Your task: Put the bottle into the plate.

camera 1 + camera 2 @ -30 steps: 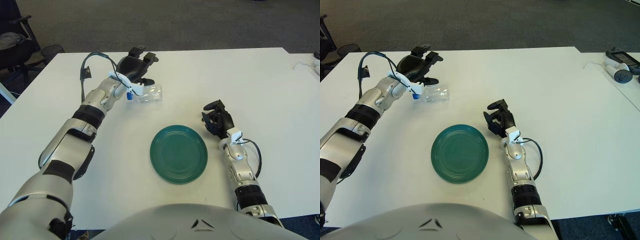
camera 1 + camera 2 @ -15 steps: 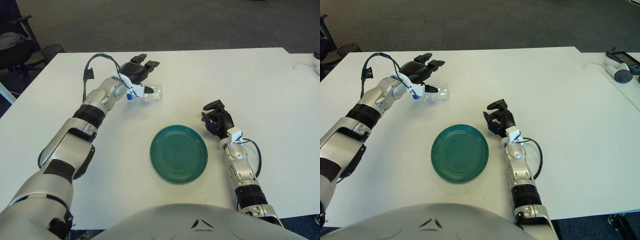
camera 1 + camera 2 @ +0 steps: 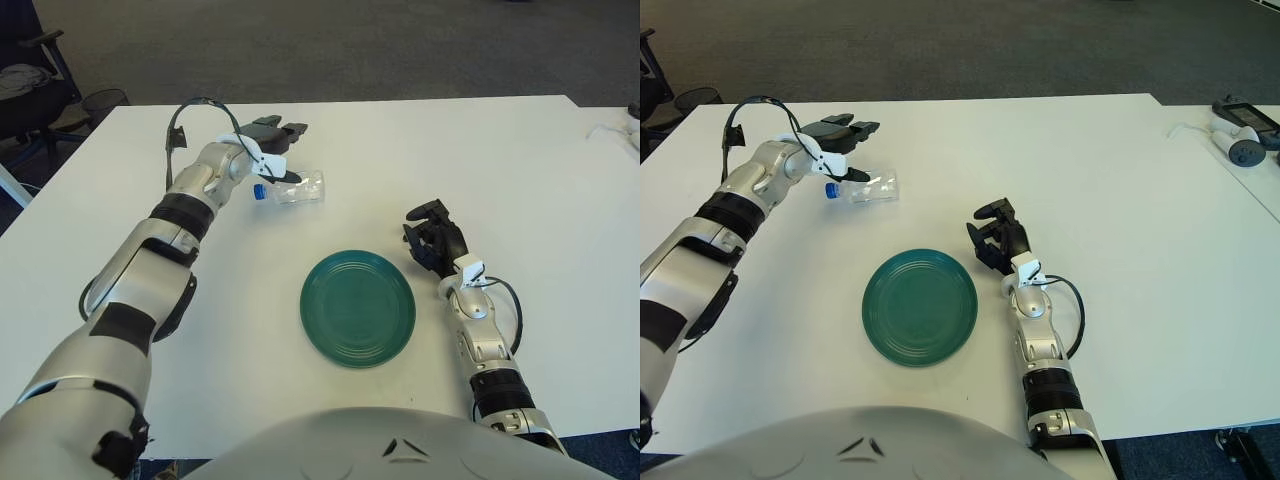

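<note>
A clear plastic bottle [image 3: 297,189] with a blue cap lies on its side on the white table, beyond the dark green plate [image 3: 357,307]. My left hand [image 3: 273,141] is just behind and above the bottle's cap end, fingers spread flat, one finger reaching down to touch the bottle. It holds nothing. My right hand [image 3: 433,236] rests on the table to the right of the plate, fingers curled and empty. The plate is empty.
The white table [image 3: 520,170] ends at its far edge beyond the bottle. A black office chair [image 3: 30,90] stands at the far left. A grey device with a cable [image 3: 1238,140] lies at the far right of the table.
My left hand has moved down toward the bottle, its fingers opening flat. The bottle stays lying where it was. The right hand has not moved.
</note>
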Robot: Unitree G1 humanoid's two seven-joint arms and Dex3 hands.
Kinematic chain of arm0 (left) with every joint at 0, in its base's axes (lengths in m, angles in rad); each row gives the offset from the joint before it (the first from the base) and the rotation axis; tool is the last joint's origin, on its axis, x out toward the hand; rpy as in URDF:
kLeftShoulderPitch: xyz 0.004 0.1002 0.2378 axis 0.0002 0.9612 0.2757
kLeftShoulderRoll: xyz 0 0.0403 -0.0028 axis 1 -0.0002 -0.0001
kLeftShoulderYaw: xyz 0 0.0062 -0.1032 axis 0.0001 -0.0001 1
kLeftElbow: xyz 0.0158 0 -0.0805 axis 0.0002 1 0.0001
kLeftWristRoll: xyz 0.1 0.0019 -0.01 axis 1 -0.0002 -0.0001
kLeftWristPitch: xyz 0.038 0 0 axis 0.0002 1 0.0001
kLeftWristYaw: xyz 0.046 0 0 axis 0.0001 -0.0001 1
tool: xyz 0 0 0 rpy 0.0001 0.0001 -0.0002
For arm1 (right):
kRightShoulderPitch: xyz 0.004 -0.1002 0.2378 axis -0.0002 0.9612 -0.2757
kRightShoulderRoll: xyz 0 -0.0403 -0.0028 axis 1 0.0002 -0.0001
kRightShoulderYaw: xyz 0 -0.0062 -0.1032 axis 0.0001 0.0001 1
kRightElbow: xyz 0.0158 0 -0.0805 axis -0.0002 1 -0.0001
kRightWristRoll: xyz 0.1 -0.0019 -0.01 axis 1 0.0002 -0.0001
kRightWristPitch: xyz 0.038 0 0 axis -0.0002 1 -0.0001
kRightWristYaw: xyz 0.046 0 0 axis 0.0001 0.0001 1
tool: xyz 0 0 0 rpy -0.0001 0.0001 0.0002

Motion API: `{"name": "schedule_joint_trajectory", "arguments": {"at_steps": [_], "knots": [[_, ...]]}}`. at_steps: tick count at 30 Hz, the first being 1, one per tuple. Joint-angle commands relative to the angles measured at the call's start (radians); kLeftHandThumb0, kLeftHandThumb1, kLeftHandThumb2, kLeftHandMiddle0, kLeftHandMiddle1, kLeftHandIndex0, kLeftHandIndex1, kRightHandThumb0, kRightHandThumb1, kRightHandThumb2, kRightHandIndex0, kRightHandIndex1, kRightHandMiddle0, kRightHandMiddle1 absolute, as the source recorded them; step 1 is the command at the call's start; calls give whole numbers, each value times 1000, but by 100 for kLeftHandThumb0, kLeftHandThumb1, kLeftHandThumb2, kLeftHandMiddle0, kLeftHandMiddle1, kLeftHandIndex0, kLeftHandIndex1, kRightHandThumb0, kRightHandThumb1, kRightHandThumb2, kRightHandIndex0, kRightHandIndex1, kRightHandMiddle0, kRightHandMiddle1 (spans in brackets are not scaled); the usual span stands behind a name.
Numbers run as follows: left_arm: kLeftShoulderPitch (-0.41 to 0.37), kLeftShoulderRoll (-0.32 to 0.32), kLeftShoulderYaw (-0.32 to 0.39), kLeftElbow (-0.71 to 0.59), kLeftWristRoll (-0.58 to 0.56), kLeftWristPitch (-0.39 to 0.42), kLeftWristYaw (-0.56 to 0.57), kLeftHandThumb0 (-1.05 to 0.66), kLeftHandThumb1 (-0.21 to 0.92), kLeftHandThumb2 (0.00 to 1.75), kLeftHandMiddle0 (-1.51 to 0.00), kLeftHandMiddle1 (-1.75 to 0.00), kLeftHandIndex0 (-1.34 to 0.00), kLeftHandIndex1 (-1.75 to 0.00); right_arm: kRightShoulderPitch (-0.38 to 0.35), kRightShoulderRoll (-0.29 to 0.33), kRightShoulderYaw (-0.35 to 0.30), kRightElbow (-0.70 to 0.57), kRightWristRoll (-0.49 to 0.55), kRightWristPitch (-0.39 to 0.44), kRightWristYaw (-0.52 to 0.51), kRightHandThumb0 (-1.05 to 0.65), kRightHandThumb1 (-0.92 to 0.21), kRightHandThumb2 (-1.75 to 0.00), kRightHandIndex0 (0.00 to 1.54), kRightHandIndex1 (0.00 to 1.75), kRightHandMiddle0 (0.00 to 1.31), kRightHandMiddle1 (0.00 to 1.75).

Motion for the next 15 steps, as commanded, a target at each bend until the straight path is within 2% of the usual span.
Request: {"name": "schedule_joint_trajectory", "arguments": {"at_steps": [1,15], "knots": [[-36,-8,5,38,-24,-1,-26,-105,92,38,0,0,0,0,62,5,8,73,7,115,20,-1,-92,-48,21,163,20,165],[-90,-39,-23,170,-30,-17,-23,-98,92,44,0,0,0,0,60,9,4,83,11,105,19,-1,-92,-46,22,162,21,164]]}}
